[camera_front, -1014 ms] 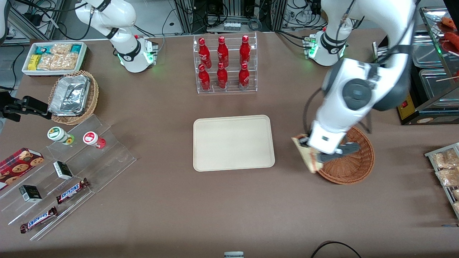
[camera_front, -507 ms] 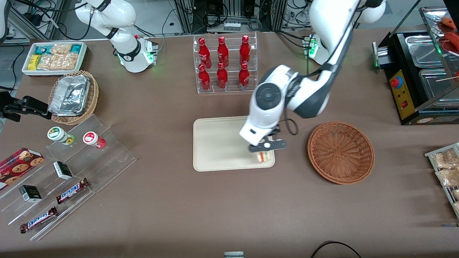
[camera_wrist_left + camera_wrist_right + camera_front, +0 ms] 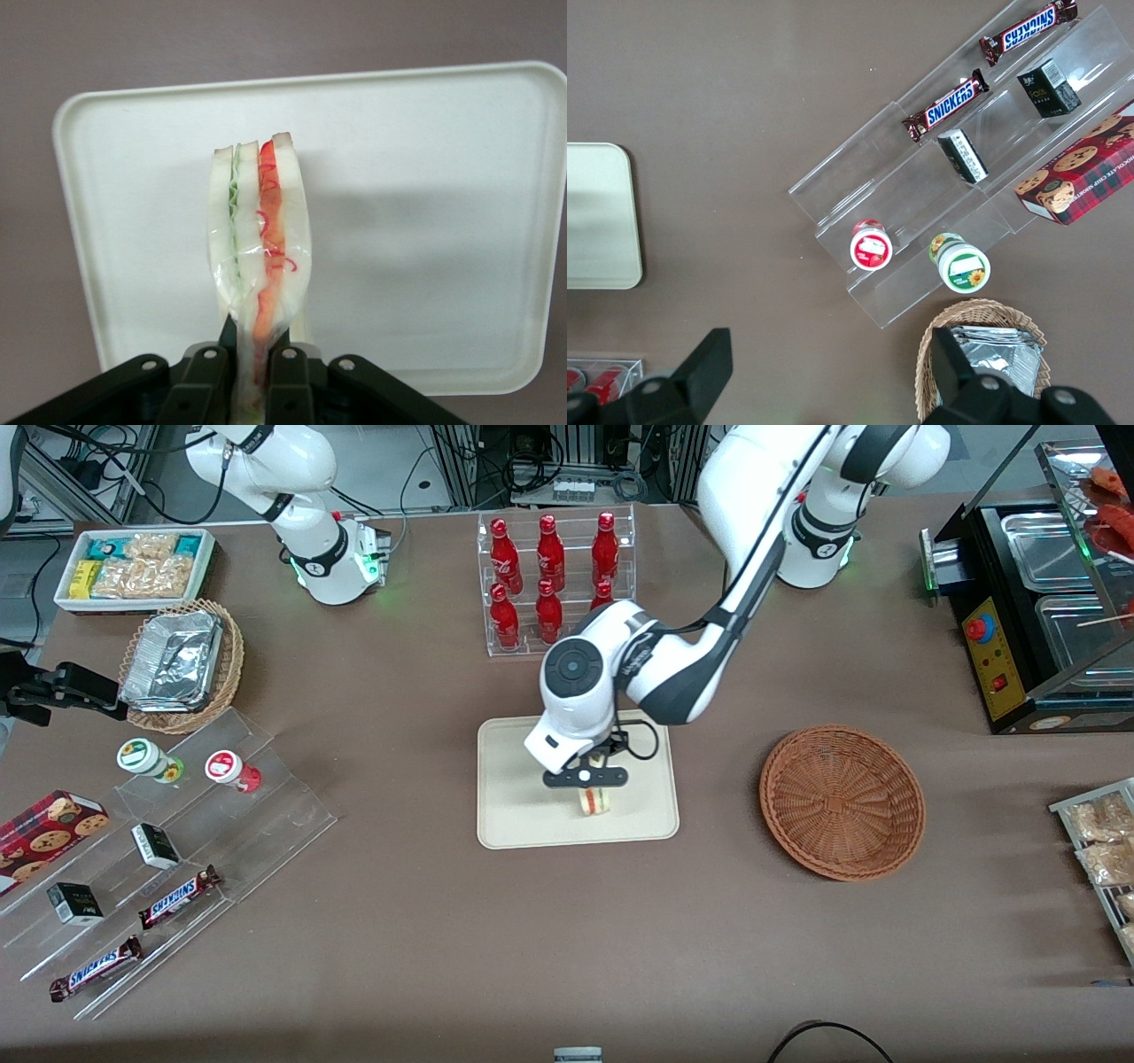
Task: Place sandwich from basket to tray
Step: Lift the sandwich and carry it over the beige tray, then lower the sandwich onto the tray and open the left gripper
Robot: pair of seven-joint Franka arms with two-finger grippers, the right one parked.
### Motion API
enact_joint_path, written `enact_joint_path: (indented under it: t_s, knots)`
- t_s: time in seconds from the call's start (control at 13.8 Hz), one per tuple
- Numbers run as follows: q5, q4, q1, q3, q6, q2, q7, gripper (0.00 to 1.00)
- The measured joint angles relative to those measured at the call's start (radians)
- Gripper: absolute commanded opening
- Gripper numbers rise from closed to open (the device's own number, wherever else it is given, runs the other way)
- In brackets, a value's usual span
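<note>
While the brown-covered table carries everything in sight, the white left arm is the biggest thing above it, reaching from its base at the table's edge farthest from the front camera down over the middle. Next in size comes the flat cream-beige rectangular plastic tray with rounded corners and a low rim, lying at the table's centre; the wrist view shows its pale floor bare around the held food. Beside the tray, toward the working arm's end of the table, sits the round, shallow reddish-brown woven wicker basket — apart from the tray, with bare table between them. Farther from the front camera than the tray stands a clear acrylic rack of red bottles, partly covered by the arm's elbow.

The black two-finger gripper hangs over the tray, roughly above its middle. Its fingers are drawn close together and clamp the small triangular sandwich wedge of pale bread by its narrow end — in the wrist view the sandwich stands on edge, its green, orange and red filling layers showing between three white slices. Whether the sandwich touches the tray floor I cannot tell.
</note>
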Motion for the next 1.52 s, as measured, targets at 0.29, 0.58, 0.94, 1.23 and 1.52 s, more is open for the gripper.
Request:
enact_joint_path:
  t_s: [0.29, 0.58, 0.94, 1.23, 1.52]
  knots:
    - [0.000, 0.001, -0.029, 0.000, 0.049, 0.053, 0.000, 0.00]
    - [0.000, 0.002, -0.040, 0.000, 0.084, 0.081, 0.000, 1.00]
    - [0.002, 0.018, -0.040, 0.003, 0.080, 0.080, 0.000, 1.00]
    - [0.001, 0.057, -0.030, 0.020, -0.038, 0.007, -0.001, 1.00]
    - [0.001, 0.065, 0.059, 0.032, -0.237, -0.168, -0.002, 1.00]
